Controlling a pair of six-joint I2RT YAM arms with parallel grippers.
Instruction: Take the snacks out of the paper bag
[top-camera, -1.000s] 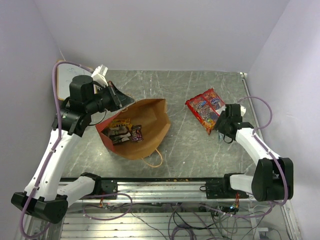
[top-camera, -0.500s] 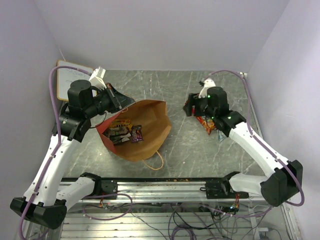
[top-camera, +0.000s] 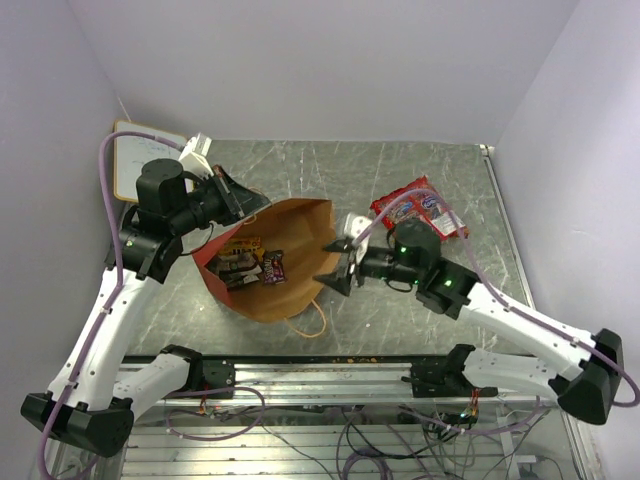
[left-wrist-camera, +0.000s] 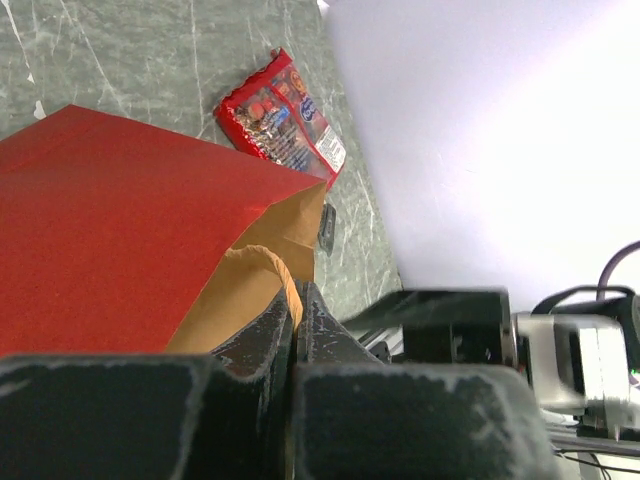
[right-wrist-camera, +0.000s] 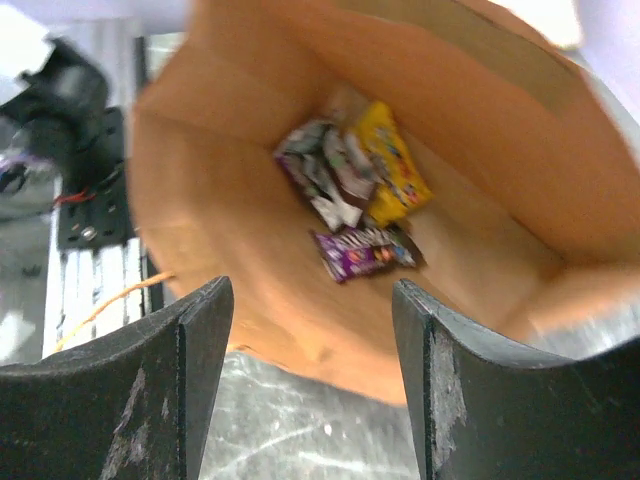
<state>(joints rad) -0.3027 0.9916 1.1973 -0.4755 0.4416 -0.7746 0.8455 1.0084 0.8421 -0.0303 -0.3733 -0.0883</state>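
Jaws spread, right gripper (top-camera: 333, 267) reached paper bag (top-camera: 300, 225)

Your paper bag (top-camera: 290, 240): red outside, kraft inside, lying on side, mouth gaping. Yellow, purple, brown candy packs (top-camera: 245, 262) deep inside. Red crisp packet (top-camera: 430, 208) outside, well right.

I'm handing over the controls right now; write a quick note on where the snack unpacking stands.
Left hand: shut on the handle of the large red paper bag with brown inside, holding its mouth open.
Right hand: open, empty, at the bag's mouth, facing in.
Done: a red glossy crisp packet lies on the grey table.
Left: small yellow candy pack, small purple candy pack and silvery candy pack lie inside the bag.
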